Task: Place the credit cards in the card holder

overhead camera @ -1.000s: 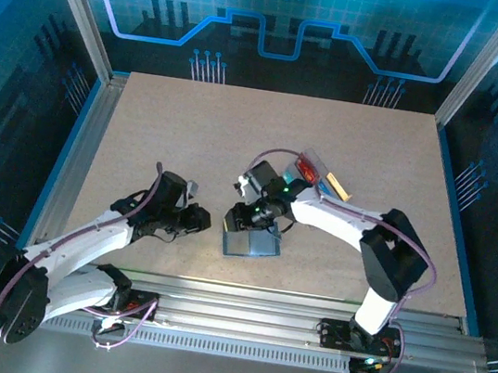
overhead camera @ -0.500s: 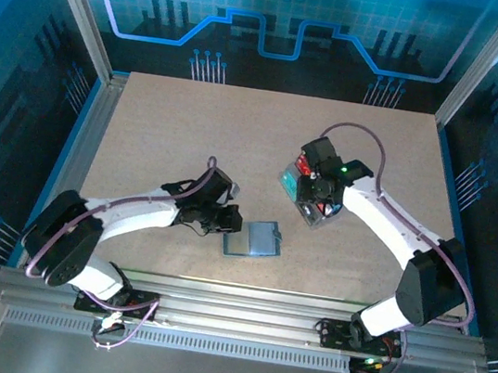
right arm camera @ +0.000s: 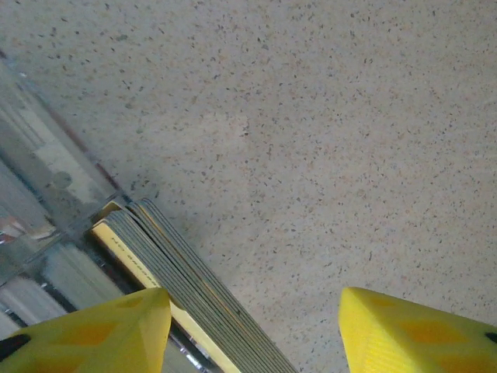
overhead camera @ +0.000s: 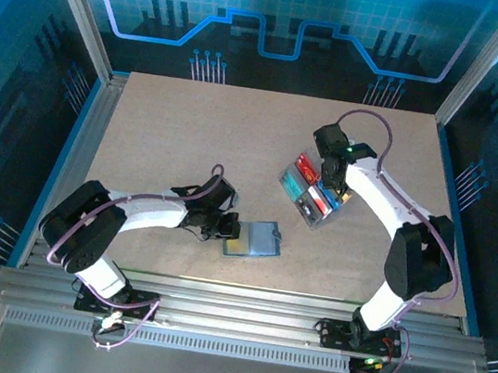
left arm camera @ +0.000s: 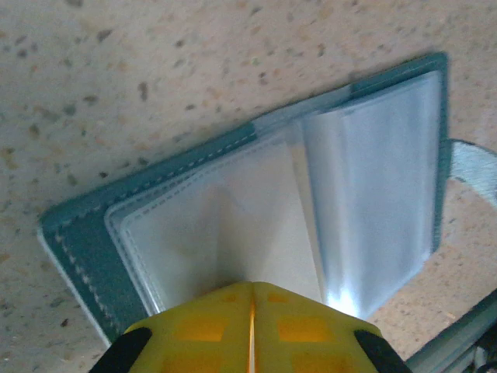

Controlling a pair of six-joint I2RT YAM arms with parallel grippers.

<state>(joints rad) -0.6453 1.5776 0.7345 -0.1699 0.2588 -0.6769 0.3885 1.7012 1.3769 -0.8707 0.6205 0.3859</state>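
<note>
The card holder (overhead camera: 260,241) lies open on the table near the front, slate-blue with clear sleeves (left arm camera: 373,171) inside. My left gripper (overhead camera: 228,230) is shut, its yellow tips (left arm camera: 252,286) pressed together on the left inner page. The credit cards stand in a clear tray (overhead camera: 305,211): red (overhead camera: 306,168), teal (overhead camera: 293,185), blue (overhead camera: 321,200) and yellow (overhead camera: 340,197). My right gripper (overhead camera: 333,178) hovers open over the tray's far right end. In the right wrist view a stack of cards (right arm camera: 186,287) is seen edge-on beside the left finger (right arm camera: 116,330), with bare table between the tips (right arm camera: 252,318).
The clear tray's wall (right arm camera: 46,179) shows at the left of the right wrist view. A wallet strap (left arm camera: 474,167) sticks out on the right. The metal rail (overhead camera: 242,298) runs just in front of the wallet. Bare tabletop (overhead camera: 192,131) spreads to the far left.
The left gripper has slid right onto the open wallet's left page. The right gripper has moved back and right, from over the tray's middle to its far right end.
</note>
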